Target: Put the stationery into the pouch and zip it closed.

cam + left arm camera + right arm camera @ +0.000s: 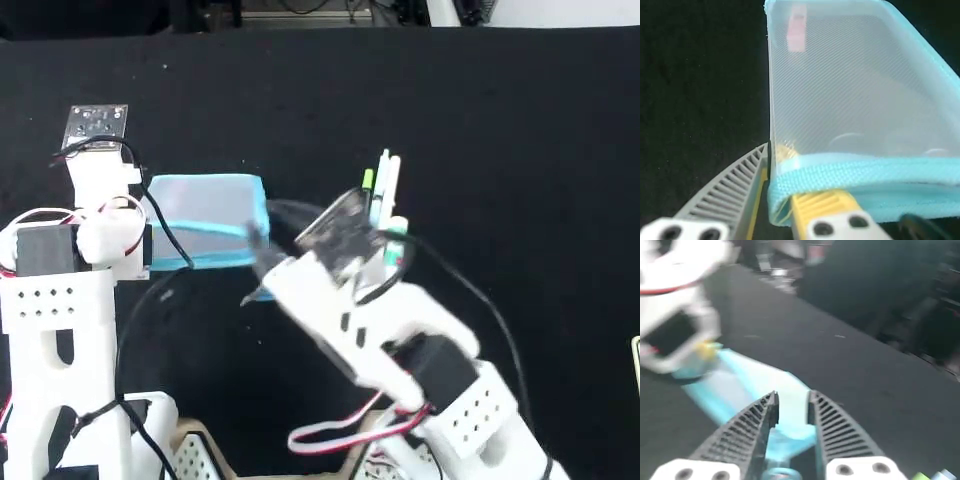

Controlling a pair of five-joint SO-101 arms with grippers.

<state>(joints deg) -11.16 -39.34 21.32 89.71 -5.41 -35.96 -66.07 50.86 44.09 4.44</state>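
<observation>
Both arm bases stand at the near edge of the black surface (500, 120), the left arm at the left and the right arm reaching in diagonally from the near right.

Left tool (150, 245) (777, 175): clamped on the left end of the pouch (205, 215) (855, 90). In the left wrist view, the pouch's pale blue zip edge lies pinched between the grey ribbed finger and the yellow-padded finger.

Right tool (258, 250) (792, 397): positioned at the right end of the pouch, just above it. The two ribbed fingers stand a narrow gap apart, and the pouch (747, 380) is visible through that gap. Nothing is seen clamped between the tips. Contact with the pouch cannot be confirmed.

Pouch: lies left of centre, long axis running left to right, between the two tools. Its wall is translucent with a pale blue border. A pink oblong (797, 27) shows through the wall near the back edge at the left end; whether it is inside cannot be told.

Stationery (385, 185): green and white pens, grouped together on the surface just right of the pouch and slightly farther back, outside it, partly covered by the right arm.
</observation>
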